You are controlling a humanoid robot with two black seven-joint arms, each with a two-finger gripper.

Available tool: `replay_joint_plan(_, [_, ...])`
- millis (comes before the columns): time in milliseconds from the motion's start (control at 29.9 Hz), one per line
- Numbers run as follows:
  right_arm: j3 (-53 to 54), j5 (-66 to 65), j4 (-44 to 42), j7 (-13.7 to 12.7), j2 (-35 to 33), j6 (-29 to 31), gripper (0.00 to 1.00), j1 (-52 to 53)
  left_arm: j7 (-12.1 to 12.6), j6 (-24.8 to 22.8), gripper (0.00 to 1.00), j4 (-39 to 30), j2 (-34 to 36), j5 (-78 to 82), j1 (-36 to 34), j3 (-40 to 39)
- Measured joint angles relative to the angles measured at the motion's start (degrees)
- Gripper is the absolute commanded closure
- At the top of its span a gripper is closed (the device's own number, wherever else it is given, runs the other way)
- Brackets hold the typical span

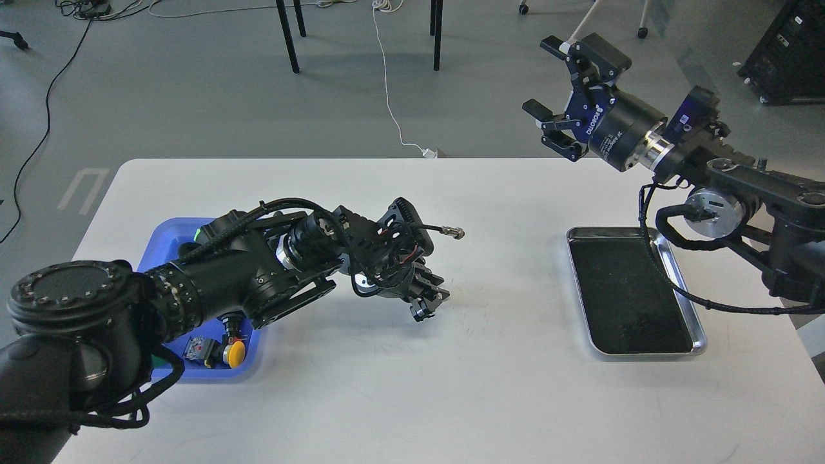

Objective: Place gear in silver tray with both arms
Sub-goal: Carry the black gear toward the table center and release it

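The silver tray [644, 353] lies on the right of the white table, and its dark floor is bare. My left gripper [427, 307] points down at the table's middle, well left of the tray. Its dark fingers look pressed together, and I cannot make out anything between them. My right gripper [540, 76] is open and empty. It is raised high beyond the table's far edge, above and behind the tray. No gear shows anywhere; my left arm covers most of the blue tray.
A blue plastic tray [169, 233] sits at the left under my left arm, with a yellow push button [236, 353] showing near its front. A cable plug [455, 232] sticks out from my left wrist. Chair legs and cables are on the floor beyond the table.
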Motion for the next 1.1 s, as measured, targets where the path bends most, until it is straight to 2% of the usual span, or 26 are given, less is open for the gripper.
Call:
replay_joint_plan(602, [-0.3,-0.1,-0.3,0.0,0.0,-0.1,0.01,-0.5,0.0,-0.2,0.86,-5.0,0.0,-1.4,-0.1,0.1])
replay_joint_plan(836, [-0.3,-0.1,-0.3,0.0,0.0,-0.1,0.01,-0.6,0.0,0.0,0.80,-5.2,0.0,-1.8,0.3,3.3])
replay_joint_plan(902, [-0.3,-0.1,-0.3,0.0,-0.2,-0.1,0.01,-0.7,0.0,0.0,0.75,-5.2,0.0,-1.9,0.4,3.5])
replay_joint_plan(936, [-0.3,-0.1,-0.3,0.0,-0.3,-0.1,0.01,-0.7,0.0,0.0,0.69,-5.2,0.0,-2.0,0.4,3.6])
replay_joint_plan(1036, [-0.3,-0.1,-0.2,0.0,-0.6,-0.1,0.01,-0.7,0.0,0.0,0.38,-5.2,0.0,-2.1,0.2,3.7])
replay_joint_plan(1103, [-0.3,-0.1,-0.2,0.0,-0.7,-0.1,0.01,-0.7,0.0,0.1,0.27,-5.2,0.0,-2.2,0.1,3.7])
